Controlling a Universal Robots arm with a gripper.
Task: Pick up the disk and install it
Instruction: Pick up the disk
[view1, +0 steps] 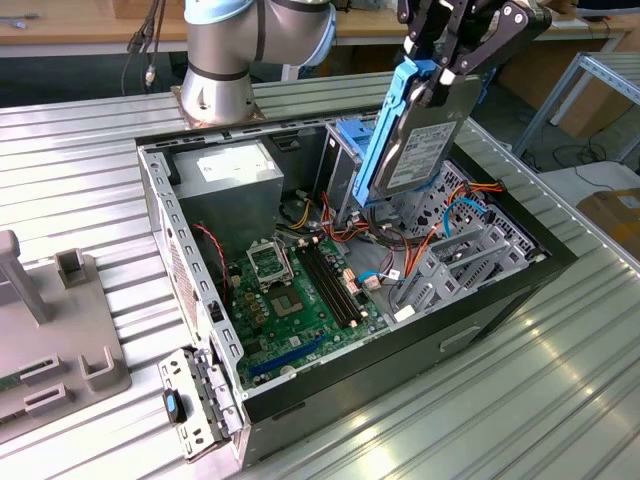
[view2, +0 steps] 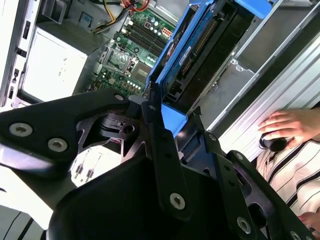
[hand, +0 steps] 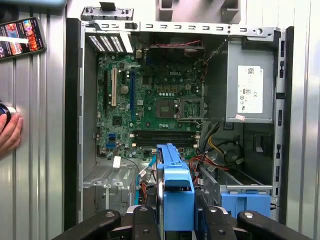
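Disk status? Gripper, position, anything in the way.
Gripper shut on disk. Disk in the air, tilted, above the open computer case. Loose cables lie beneath it.

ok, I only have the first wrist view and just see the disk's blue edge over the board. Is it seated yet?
Observer: No. In the exterior view the disk hangs nearly upright from the gripper. Its lower end is above the cables, not in the metal cage.
Operator: Which way is the flat face?
Observer: The grey labelled face points to the exterior view's right, the blue frame edge to its left.
Operator: And that hand near the case?
Observer: In the second wrist view the hand rests on a small dark object beside the case, with a striped sleeve next to it.
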